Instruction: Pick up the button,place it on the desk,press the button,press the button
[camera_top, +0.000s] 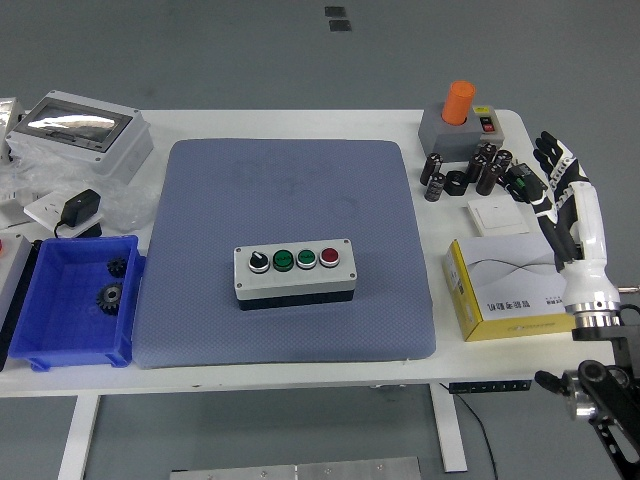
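Your right hand (568, 200) hovers at the surface's (300, 375) right edge, fingers (545, 150) spread, holding nothing; the button box (294, 273) sits on the mat (290, 190).

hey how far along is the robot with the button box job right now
Placing looks done: the button box sits flat on the blue mat, with nothing touching it. Nothing is in hand: the right hand hangs at the table's right edge by the yellow box, fingers spread, well away from the buttons. The left hand is out of view. Whether either press has happened cannot be told.
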